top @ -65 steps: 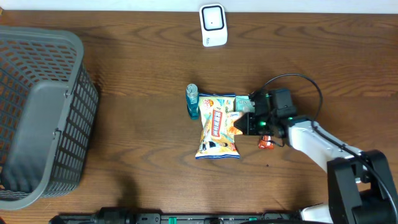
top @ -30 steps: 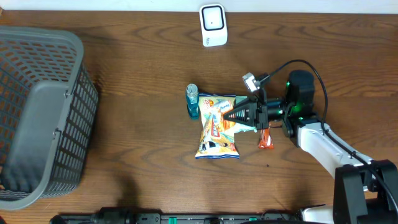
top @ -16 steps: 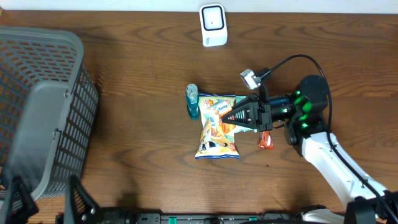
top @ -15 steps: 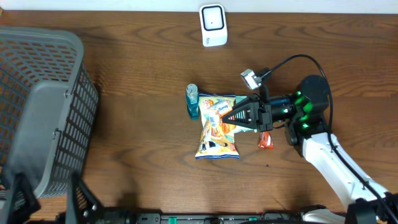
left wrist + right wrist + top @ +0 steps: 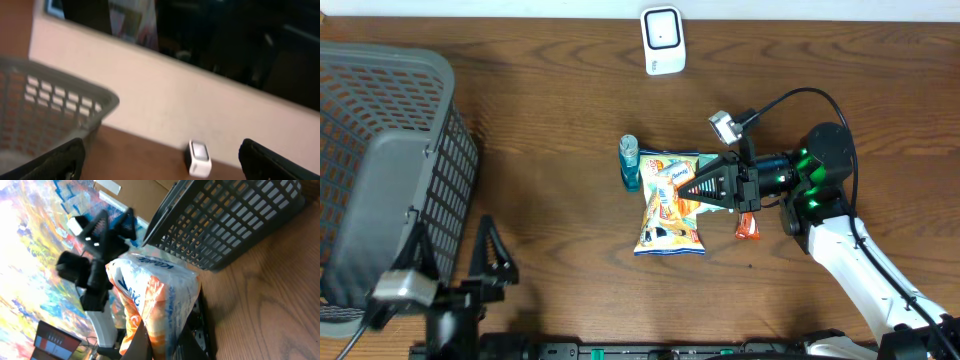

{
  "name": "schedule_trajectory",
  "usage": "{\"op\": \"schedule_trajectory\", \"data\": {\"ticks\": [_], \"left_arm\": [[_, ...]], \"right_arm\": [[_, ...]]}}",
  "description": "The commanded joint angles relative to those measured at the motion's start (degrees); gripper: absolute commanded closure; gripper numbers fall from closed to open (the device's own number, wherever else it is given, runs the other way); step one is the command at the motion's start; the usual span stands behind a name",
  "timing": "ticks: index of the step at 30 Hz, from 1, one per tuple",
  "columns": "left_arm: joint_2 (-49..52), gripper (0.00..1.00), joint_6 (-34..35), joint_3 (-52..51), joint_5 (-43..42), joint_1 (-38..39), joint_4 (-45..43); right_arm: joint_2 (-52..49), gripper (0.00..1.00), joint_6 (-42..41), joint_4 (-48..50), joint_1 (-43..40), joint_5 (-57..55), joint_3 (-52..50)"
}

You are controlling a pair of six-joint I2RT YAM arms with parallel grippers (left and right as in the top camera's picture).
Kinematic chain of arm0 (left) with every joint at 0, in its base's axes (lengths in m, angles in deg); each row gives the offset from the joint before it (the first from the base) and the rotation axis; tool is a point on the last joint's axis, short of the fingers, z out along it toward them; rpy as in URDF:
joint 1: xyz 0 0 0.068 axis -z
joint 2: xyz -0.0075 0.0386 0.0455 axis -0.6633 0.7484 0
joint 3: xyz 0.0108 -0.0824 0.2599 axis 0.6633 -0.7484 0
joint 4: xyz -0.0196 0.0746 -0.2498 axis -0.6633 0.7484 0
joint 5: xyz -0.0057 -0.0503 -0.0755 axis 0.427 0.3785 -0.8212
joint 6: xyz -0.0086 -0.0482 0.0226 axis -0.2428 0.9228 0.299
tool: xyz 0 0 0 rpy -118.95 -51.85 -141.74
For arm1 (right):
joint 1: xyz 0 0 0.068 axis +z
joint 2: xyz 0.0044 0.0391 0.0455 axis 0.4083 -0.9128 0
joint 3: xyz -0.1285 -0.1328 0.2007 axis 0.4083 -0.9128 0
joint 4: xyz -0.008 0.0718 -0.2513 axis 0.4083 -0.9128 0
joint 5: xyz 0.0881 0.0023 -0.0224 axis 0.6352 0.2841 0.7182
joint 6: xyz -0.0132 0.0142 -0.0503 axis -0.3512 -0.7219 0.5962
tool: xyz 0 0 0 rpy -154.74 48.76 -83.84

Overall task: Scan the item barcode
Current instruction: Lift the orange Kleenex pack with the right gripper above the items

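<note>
Right jaws clenched on an edge of the snack bag (image 5: 668, 225); left jaws released, the grey mesh basket (image 5: 380, 120) just left of them.

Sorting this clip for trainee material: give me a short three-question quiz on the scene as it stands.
1. True or false: the right hand is shut on the snack bag.
2. What is just left of the bag's top corner? A) blue bottle B) mug C) spoon
3. Fill in: the left hand is ____.
Key: 1 true; 2 A; 3 open.
</note>
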Motion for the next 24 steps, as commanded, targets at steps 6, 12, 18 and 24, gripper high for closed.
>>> {"op": "schedule_trajectory", "data": {"ticks": [6,12,18,24], "left_arm": [[0.1,0.02,0.6,-14.9,-12.3,0.2,-8.5],[0.1,0.02,0.7,-24.5,-14.6,0.2,-16.6],[0.1,0.02,1.0,-28.5,-14.5,0.2,-17.6],[0.1,0.02,1.0,-29.6,-14.1,0.2,-13.5]], "right_arm": [[0.6,0.99,-0.3,0.2,0.3,-0.1,0.2],[0.6,0.99,-0.3,0.2,0.3,0.0,0.2],[0.6,0.99,-0.2,0.2,0.3,-0.1,0.2],[0.6,0.99,-0.3,0.2,0.3,0.2,0.2]]}}
